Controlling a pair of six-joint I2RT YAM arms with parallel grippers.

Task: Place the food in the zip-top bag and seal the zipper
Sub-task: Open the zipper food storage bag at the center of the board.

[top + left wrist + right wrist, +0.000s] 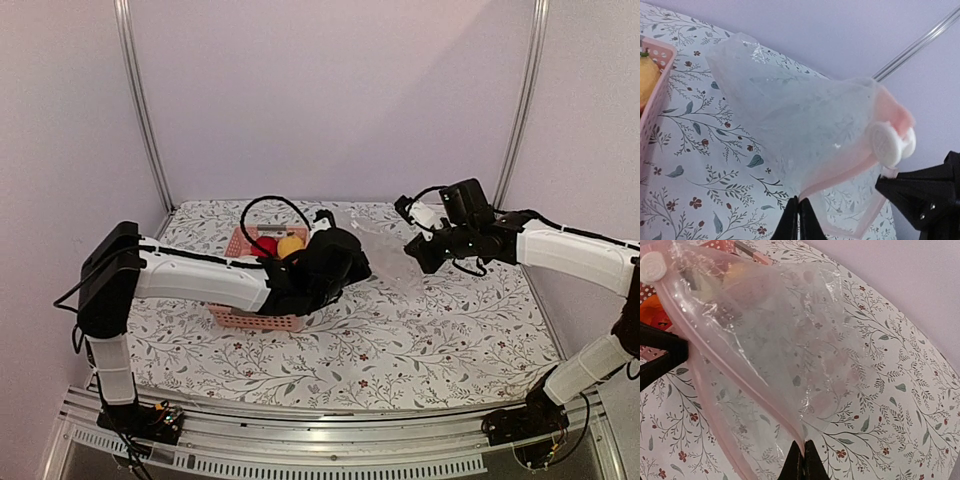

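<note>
I have the clear bag (pixel 790 340) stretched between both arms over the far half of the table (pixel 420 350), just right of the pink basket (pixel 255 320). I cannot tell whether its lower part touches the table. The left claw (pixel 798 212) has its tips pressed together on the bag's pink-tinted mouth edge, pinching the plastic there. The right claw (pixel 802 460) is likewise pressed together, pinching the same bag at another spot along that edge, so the two grips face each other across the mouth. The zipper (pixel 840 176) runs as a pale pink strip up from the left claw to a round white slider (pixel 886 144), which sits on the strip between the two claws. The basket stands left of the table's middle, under the left arm, with a red fruit (pixel 266 246) and a yellow fruit (pixel 291 245) side by side at its far end. Blurred colours show through the plastic near the slider, and I cannot tell whether they are inside the bag or behind it.
</note>
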